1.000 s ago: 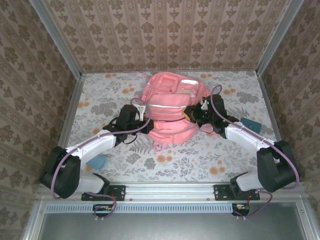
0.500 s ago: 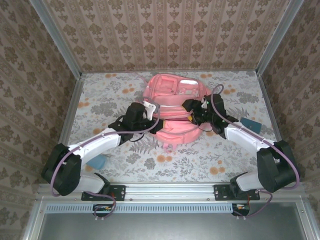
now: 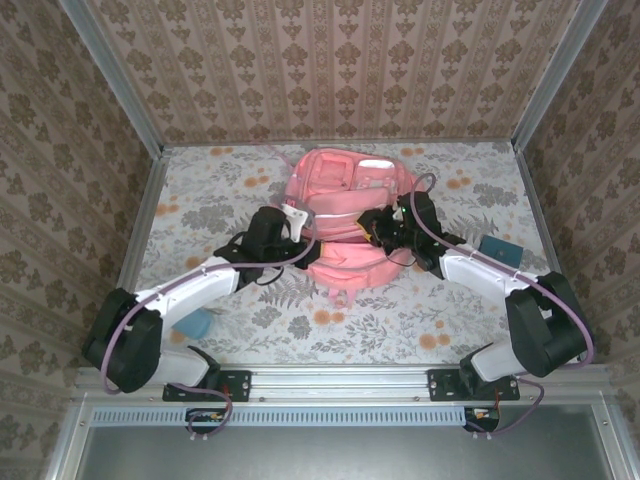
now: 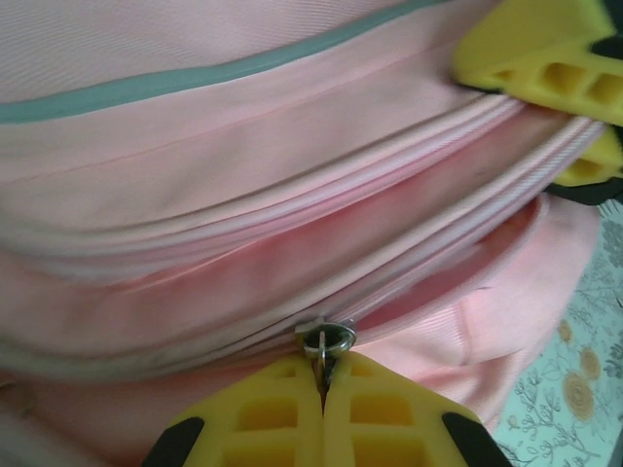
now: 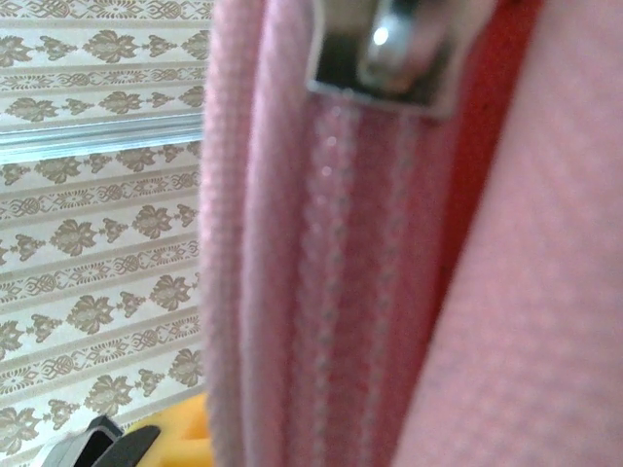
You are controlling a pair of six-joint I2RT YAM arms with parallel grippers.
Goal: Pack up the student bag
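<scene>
The pink student bag lies in the middle of the table, between both arms. At its left side my left gripper is shut on a metal zip pull. In the left wrist view its yellow fingers meet just under the pull's ring, on a long zip line across the bag. My right gripper is at the bag's right side. Its yellow fingers sit either side of the zip edge, closed on the fabric. The right wrist view has zip tape very close and a metal slider at the top.
A teal-blue flat thing lies right of the bag, beside the right arm. Another teal thing lies under the left arm, near the front edge. Patterned walls close the table in at the back and both sides.
My left gripper has moved right along the bag with the zip pull. The right gripper opened and closed again further left on the bag. The bag's front has shifted right.
</scene>
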